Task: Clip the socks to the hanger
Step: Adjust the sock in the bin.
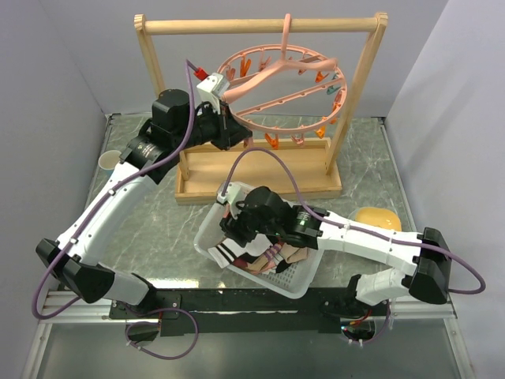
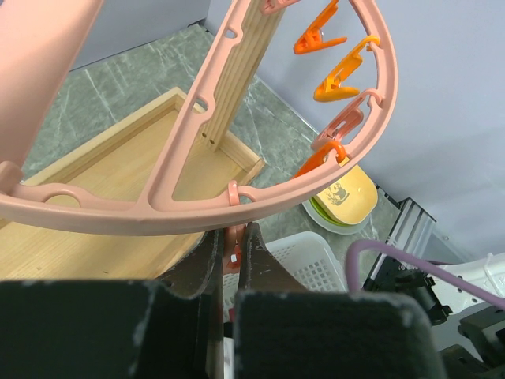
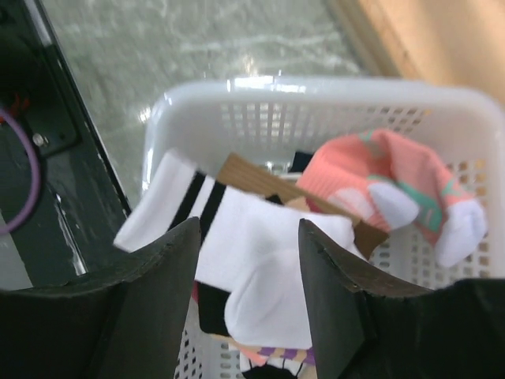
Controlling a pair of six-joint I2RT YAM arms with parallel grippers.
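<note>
01 | left claw (image 2: 232,241) raised, pinching hanger clip (image 2: 233,229) | right claw (image 3: 246,237) lowered, open over socks (image 3: 379,178)

a pink ring hanger (image 1: 264,77) hung by its hook from a wooden rack (image 1: 260,26) at the back of the marbled table (image 1: 371,158). the left gripper (image 1: 241,136) was at the ring's lower left edge. the right gripper (image 1: 235,235) was down in a white basket (image 1: 296,286), over a heap of socks (image 1: 264,259). a yellow dish (image 1: 377,217) lay to the basket's right.
</note>
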